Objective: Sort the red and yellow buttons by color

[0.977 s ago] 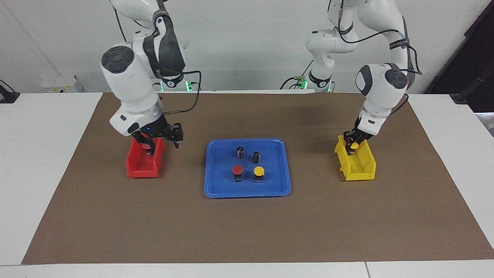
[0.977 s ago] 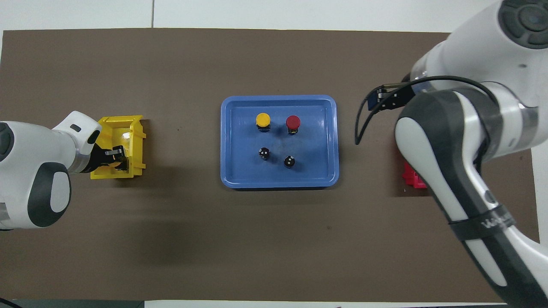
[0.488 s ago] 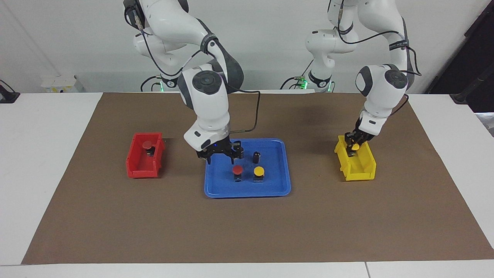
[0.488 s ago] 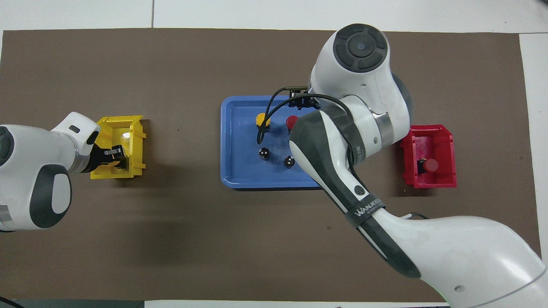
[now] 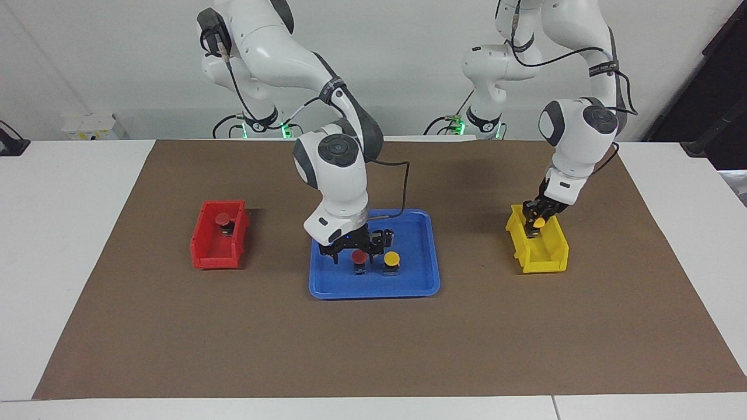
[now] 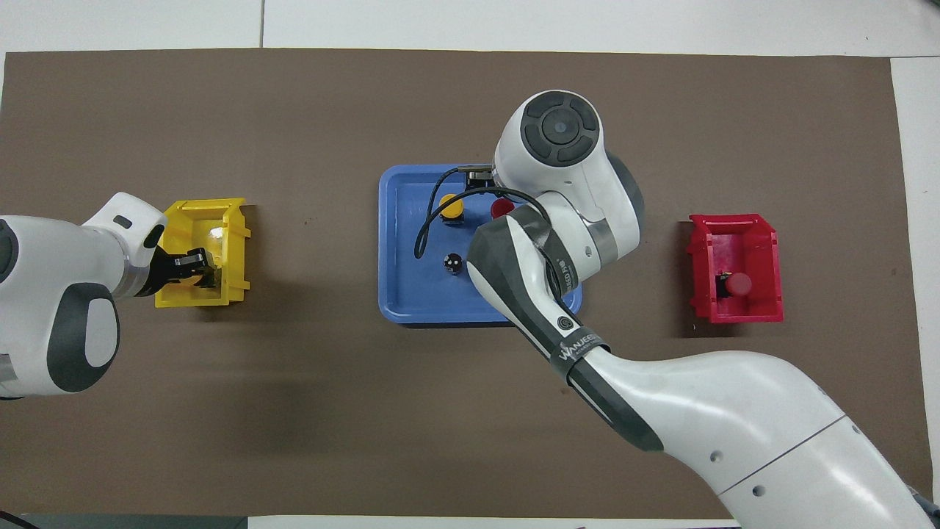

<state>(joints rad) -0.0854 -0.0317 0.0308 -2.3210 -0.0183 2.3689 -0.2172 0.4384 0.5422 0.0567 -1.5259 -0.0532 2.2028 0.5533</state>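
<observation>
While the right arm carries a dark band whose white lettering is too small to read for sure, nothing else on the worktop bears writing. Taking the blue tray at the middle as the landmark: the right tool hangs low over the tray, its fingers spread above the red button standing there, not yet touching it. Half a second ago this tool was over the tray's edge nearer the robots; a second ago it was at the red bin. Just beside the red button, toward the left arm's end, stands the yellow button. One dark cylinder shows nearer the robots, still within the tray. Well apart from the tray, toward the right arm's end, the red bin holds another red button. Toward the left arm's end, the left tool is over the yellow bin, as it was before, its fingers now opening around a second yellow button.
</observation>
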